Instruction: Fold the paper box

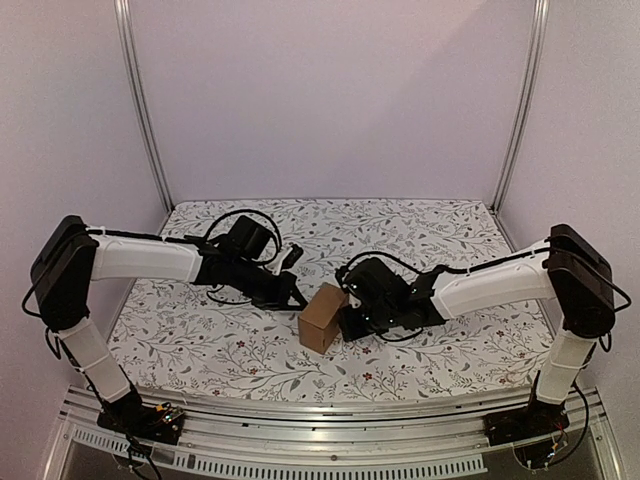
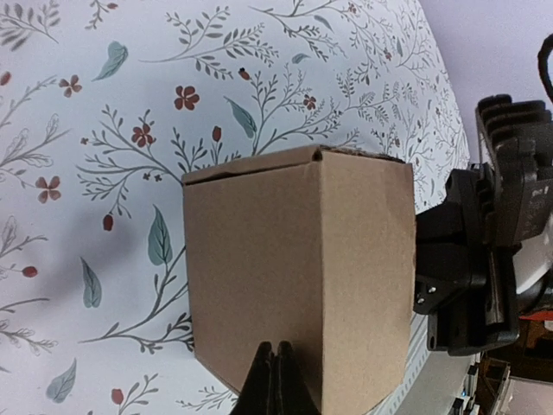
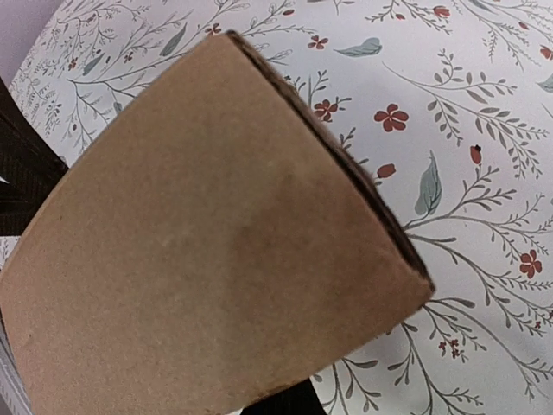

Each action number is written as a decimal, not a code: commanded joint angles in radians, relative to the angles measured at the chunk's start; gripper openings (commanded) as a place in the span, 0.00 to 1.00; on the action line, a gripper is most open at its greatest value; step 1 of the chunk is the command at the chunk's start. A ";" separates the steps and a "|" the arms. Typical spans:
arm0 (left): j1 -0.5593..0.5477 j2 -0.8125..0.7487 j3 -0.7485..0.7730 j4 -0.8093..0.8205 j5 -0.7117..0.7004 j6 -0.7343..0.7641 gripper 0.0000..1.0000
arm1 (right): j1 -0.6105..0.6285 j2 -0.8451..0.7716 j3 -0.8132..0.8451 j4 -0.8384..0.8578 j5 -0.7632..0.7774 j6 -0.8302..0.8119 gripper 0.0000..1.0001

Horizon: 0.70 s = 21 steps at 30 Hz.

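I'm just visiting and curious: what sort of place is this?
Probably a robot lab test cell: left arm and right arm bolted to a metal rail, floral cloth, aluminium posts framing plain walls.

Paper box (image 3: 216, 251) cut off at btm-left edge in R wrist view.

paper box (image 1: 323, 318): plain brown cardboard, folded up into small closed cube. sits on floral table (image 1: 200, 340), near middle, toward front half, turned so one vertical corner faces near edge. top face lit, side faces shaded. left wrist view: box (image 2: 298, 285) upper flap edge slightly lifted, thin gap. right wrist view: box (image 3: 207, 259) shows dark slit along one edge, flap not flush.
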 commanded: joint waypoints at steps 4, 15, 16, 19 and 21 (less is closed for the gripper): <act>-0.017 -0.015 -0.020 0.021 0.004 -0.008 0.00 | -0.032 0.042 -0.047 0.194 -0.096 0.103 0.00; -0.025 -0.023 -0.020 0.023 0.000 -0.012 0.00 | -0.052 0.105 -0.111 0.374 -0.207 0.211 0.00; -0.027 -0.023 -0.020 0.023 0.000 -0.014 0.00 | -0.054 0.112 -0.117 0.390 -0.211 0.217 0.00; -0.032 -0.021 -0.018 0.023 0.001 -0.017 0.00 | -0.056 0.121 -0.137 0.427 -0.212 0.235 0.00; -0.035 -0.021 -0.013 0.023 -0.001 -0.017 0.00 | -0.061 0.126 -0.154 0.450 -0.208 0.241 0.00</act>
